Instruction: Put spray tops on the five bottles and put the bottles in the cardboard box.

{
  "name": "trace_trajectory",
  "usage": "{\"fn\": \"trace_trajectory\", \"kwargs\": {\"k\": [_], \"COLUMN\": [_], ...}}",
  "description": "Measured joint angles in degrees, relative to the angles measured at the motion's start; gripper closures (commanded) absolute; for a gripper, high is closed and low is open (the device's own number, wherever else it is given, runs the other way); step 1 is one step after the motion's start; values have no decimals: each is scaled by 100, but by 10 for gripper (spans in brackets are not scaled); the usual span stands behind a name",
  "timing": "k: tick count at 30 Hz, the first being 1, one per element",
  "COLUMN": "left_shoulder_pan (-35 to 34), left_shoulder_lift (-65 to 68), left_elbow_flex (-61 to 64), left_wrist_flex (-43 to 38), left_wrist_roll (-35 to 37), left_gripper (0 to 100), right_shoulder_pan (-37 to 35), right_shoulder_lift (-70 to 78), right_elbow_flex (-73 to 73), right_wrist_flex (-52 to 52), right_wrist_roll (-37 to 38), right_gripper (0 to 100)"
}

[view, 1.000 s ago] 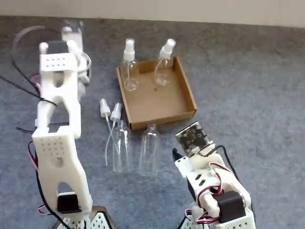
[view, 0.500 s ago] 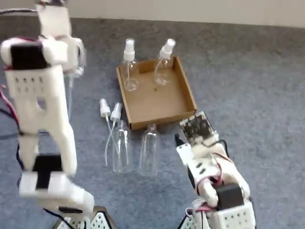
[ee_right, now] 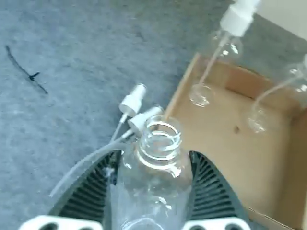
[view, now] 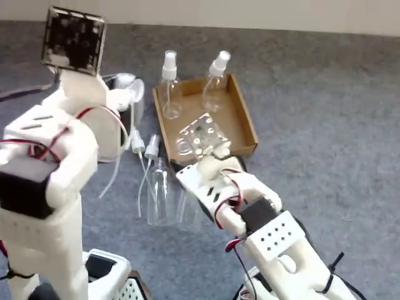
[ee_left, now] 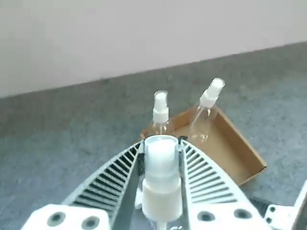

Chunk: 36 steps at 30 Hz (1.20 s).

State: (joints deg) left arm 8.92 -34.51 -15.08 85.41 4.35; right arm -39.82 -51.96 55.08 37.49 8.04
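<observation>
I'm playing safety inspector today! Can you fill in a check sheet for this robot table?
Surface: grey carpet, flat.
Job's things: cardboard box with two capped bottles leaning against its far wall; one loose bottle without a top lying on the carpet; two loose spray tops beside it.
Clutter: a black cable tie on the carpet.
Grippers: left gripper shut on a spray top; right gripper shut on an open bottle.
Cables: red wires on the arms.
Surroundings: pale wall behind.
</observation>
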Motion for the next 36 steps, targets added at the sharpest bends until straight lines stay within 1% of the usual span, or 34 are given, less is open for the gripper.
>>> {"fn": "trace_trajectory", "kwargs": {"k": [2,6,11,14,17,19,22,33,36], "left_shoulder_pan": [202,545,967,1266,1670,1873,2066,2075,2066], "left_shoulder_lift": [-193,-484,-826,-958,-985,-985,-1002,-993,-1002], "left_elbow_flex": [316,949,1793,2163,2400,2523,2743,2963,3042], "left_wrist_flex": [-343,-1143,-2593,-3455,-4062,-4264,-4352,-4360,-4519], "left_wrist_roll": [18,18,18,18,18,18,18,18,18], "left_gripper": [947,947,947,947,948,948,948,948,948], "right_shoulder_pan": [-132,-273,-308,-308,-308,-308,-308,-308,-308], "right_shoulder_lift": [-18,-527,-1626,-2163,-2356,-2356,-2382,-2400,-2400], "right_elbow_flex": [18,422,1433,1899,2110,2110,2110,2110,2110], "right_wrist_flex": [0,-53,-651,-826,-879,-888,-905,-905,-905], "right_wrist_roll": [-105,-686,-738,-738,-747,-747,-747,-747,-747], "right_gripper": [993,994,995,995,995,995,995,995,995]}}
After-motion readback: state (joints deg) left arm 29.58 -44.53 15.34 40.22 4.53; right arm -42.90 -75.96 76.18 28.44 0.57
